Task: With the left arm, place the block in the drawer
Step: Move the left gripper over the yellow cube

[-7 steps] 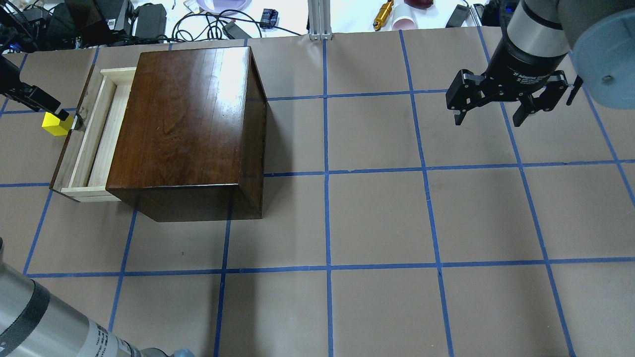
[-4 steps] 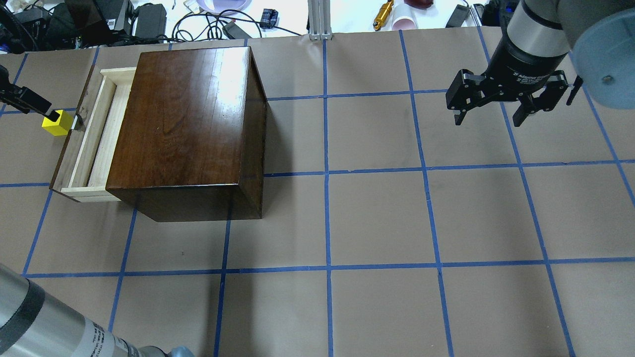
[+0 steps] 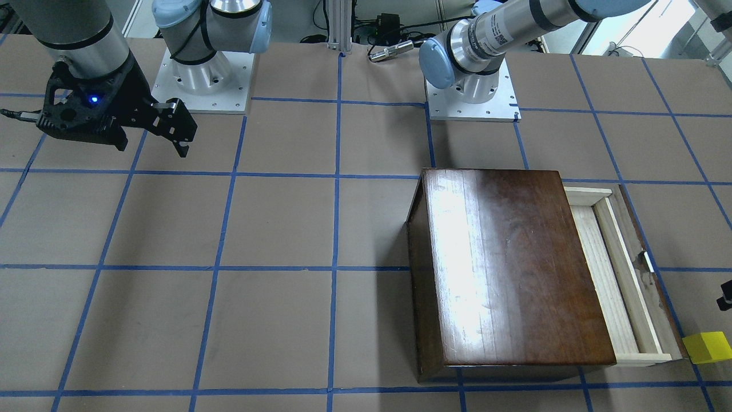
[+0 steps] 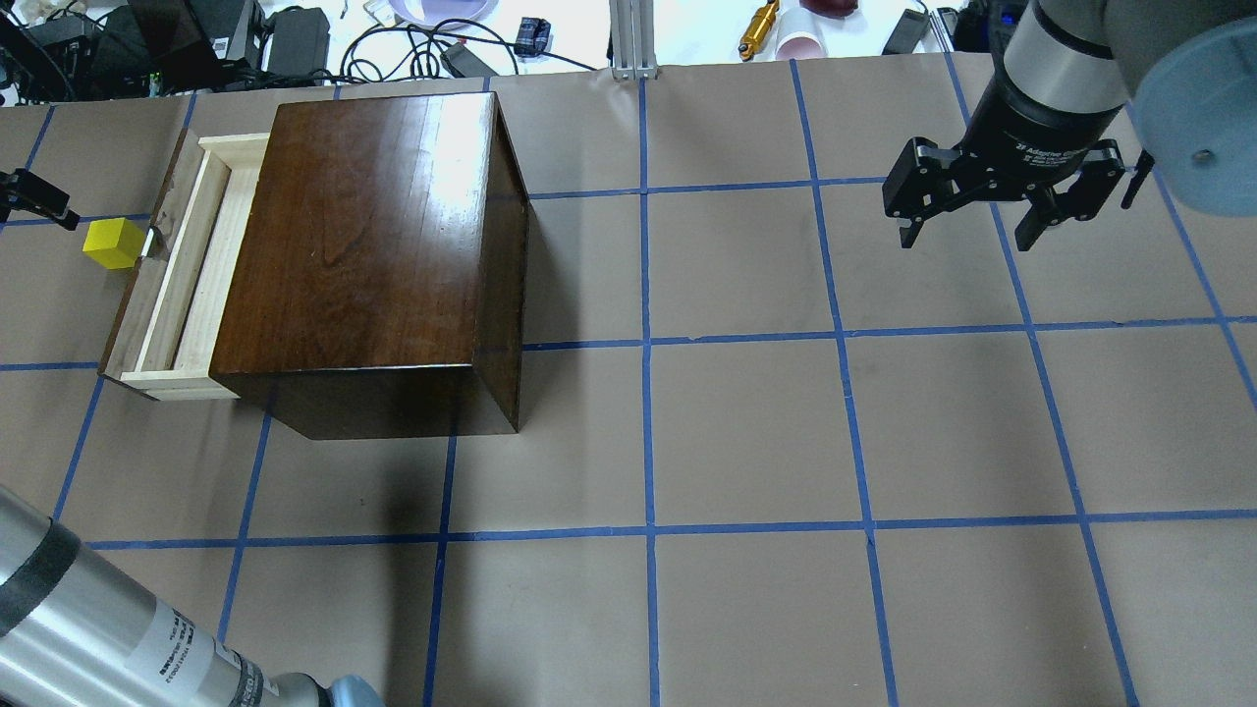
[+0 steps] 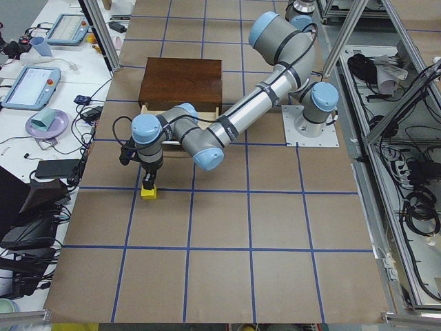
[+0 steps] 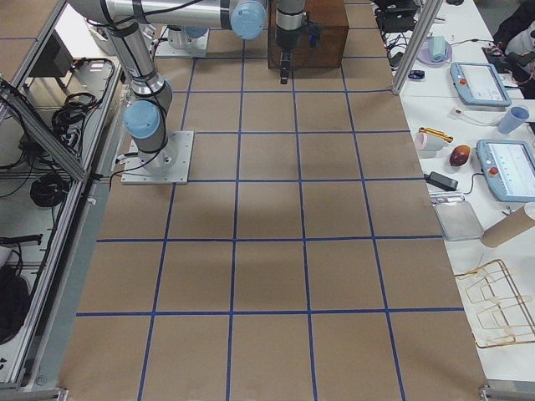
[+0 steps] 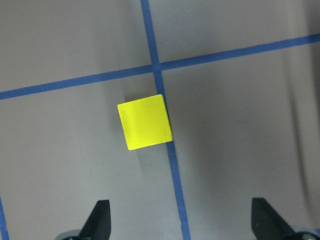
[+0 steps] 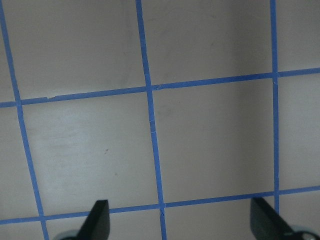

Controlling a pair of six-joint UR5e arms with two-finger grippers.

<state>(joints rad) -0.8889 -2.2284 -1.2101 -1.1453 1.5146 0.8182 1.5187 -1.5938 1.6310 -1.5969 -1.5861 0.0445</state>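
The yellow block (image 4: 113, 244) lies on the table just outside the drawer's dark front panel, next to its white handle. It also shows in the front view (image 3: 707, 347) and in the left wrist view (image 7: 145, 122), on a blue tape line. The drawer (image 4: 187, 265) is pulled out of the dark-brown box (image 4: 373, 245), and its pale tray is empty. My left gripper (image 7: 182, 225) is open, above the block and apart from it. In the overhead view it shows only at the left edge (image 4: 44, 201). My right gripper (image 4: 967, 236) is open and empty at the far right.
Cables, chargers and small items lie along the table's back edge (image 4: 412, 39). An aluminium post (image 4: 633, 39) stands at the back centre. The left arm's forearm (image 4: 118, 638) crosses the near left corner. Blue tape lines grid the brown table top.
My left gripper has moved to the left, above the yellow block. The block stays beside the drawer front. The right arm has not moved.
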